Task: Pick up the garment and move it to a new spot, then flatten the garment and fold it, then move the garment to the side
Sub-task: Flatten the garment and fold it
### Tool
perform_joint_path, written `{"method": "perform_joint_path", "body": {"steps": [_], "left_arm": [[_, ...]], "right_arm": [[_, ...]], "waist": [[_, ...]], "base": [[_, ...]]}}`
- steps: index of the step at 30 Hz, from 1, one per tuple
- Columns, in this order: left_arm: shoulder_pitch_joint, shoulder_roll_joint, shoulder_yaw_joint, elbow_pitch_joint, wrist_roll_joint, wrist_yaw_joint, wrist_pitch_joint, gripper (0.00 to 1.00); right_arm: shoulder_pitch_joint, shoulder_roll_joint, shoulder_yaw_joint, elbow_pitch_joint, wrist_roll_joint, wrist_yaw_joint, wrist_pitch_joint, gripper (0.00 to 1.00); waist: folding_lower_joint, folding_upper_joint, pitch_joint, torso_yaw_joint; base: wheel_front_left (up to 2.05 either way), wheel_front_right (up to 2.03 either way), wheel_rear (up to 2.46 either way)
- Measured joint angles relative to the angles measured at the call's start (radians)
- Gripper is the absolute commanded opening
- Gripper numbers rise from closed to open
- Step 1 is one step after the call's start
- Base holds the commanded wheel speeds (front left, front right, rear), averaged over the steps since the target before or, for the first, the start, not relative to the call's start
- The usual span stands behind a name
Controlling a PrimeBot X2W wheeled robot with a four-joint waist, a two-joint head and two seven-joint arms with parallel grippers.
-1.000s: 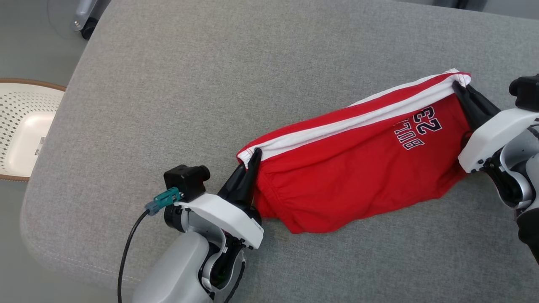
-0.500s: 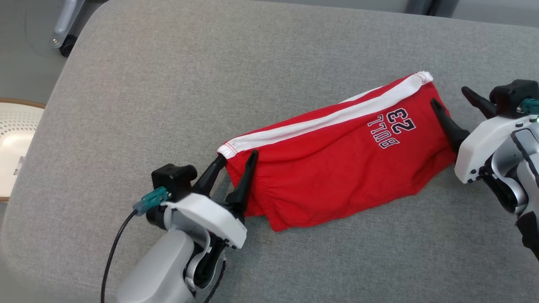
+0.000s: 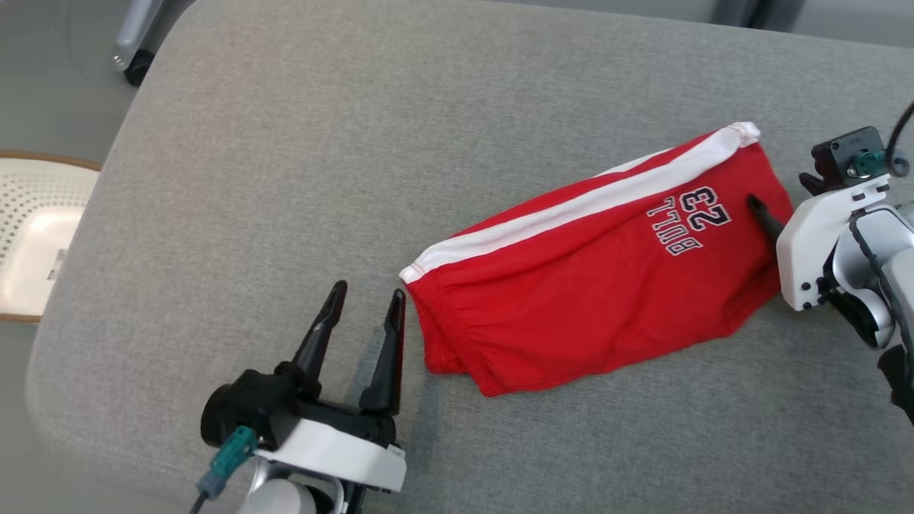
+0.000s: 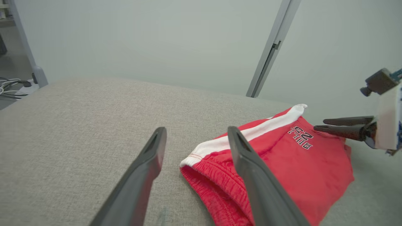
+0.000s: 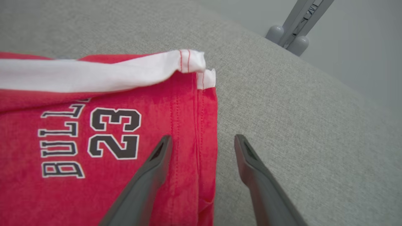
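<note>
The garment (image 3: pixel 593 285) is a pair of red shorts with a white side stripe and "BULL 23" print, lying folded and slack on the grey cushion (image 3: pixel 357 143). My left gripper (image 3: pixel 366 291) stands open just left of the waistband end, clear of the cloth; in the left wrist view the waistband end shows in the right part of its gap and the rest of the garment (image 4: pixel 282 163) behind and beyond the right finger. My right gripper (image 3: pixel 776 188) is open at the garment's right hem. The right wrist view has this gripper (image 5: pixel 202 138) straddling the hem edge, one finger over the garment (image 5: pixel 62 194), the other over cushion.
A white perforated basket (image 3: pixel 36 228) sits on the floor left of the cushion. A grey stand leg with a caster (image 3: pixel 132 53) is beyond the cushion's far left corner. Bare cushion stretches behind and in front of the garment.
Both grippers went from shut on the garment's two ends to open and let it go. The left gripper drew back from the waistband. The garment settled on the cushion.
</note>
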Motion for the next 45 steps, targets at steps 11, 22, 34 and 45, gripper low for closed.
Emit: {"method": "perform_joint_path", "body": {"steps": [11,22,34,45], "left_arm": [[0.094,-0.104,0.113,-0.033,0.137,-0.081,0.000,1.00],[0.233,-0.119,0.253,0.002,0.195,-0.142,0.000,1.00],[0.314,-0.122,0.281,0.013,0.224,-0.187,0.000,1.00],[0.334,-0.124,0.235,0.025,0.173,-0.162,0.000,1.00]], "right_arm": [[-0.045,0.048,-0.002,0.132,-0.054,-0.005,0.125,0.04],[0.111,0.123,-0.013,0.036,0.216,0.000,0.059,0.00],[0.287,-0.022,-0.205,0.079,0.363,0.000,0.021,0.00],[0.356,0.039,-0.231,-0.320,0.522,0.000,0.118,0.00]], "waist": [[0.0000,0.0000,0.005,0.067],[0.0000,0.0000,-0.100,-0.073],[0.0000,0.0000,-0.207,-0.185],[0.0000,0.0000,-0.233,-0.129]], "base": [[0.00,0.00,0.00],[0.00,0.00,0.00],[0.00,0.00,0.00],[0.00,0.00,0.00]]}}
